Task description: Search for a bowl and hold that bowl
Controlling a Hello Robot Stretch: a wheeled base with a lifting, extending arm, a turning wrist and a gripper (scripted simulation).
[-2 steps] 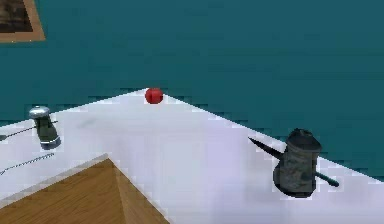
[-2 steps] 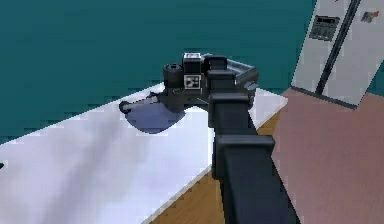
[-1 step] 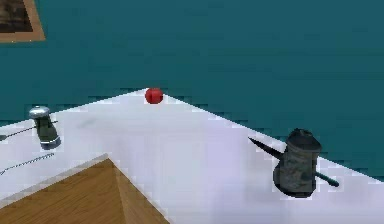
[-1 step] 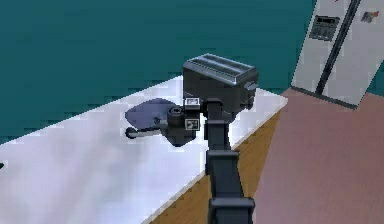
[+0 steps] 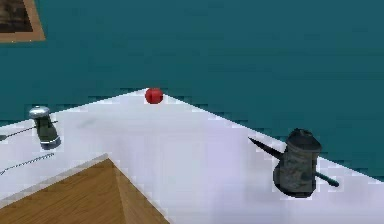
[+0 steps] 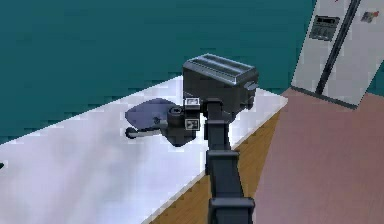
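Note:
A dark grey, shallow round thing lies on the white countertop in the arm side view; its shape does not tell me whether it is a bowl. My arm rises from the bottom edge, and the gripper reaches left of the two white squares at that round thing. Whether it touches the thing or holds anything I cannot tell. In the forward view the countertop carries no clear bowl shape.
A dark toaster stands behind the arm, and a grey fridge is at the far right beside reddish floor. The forward view has a red ball-like thing, a metal shaker, a dark kettle, a wooden cabinet and a teal wall.

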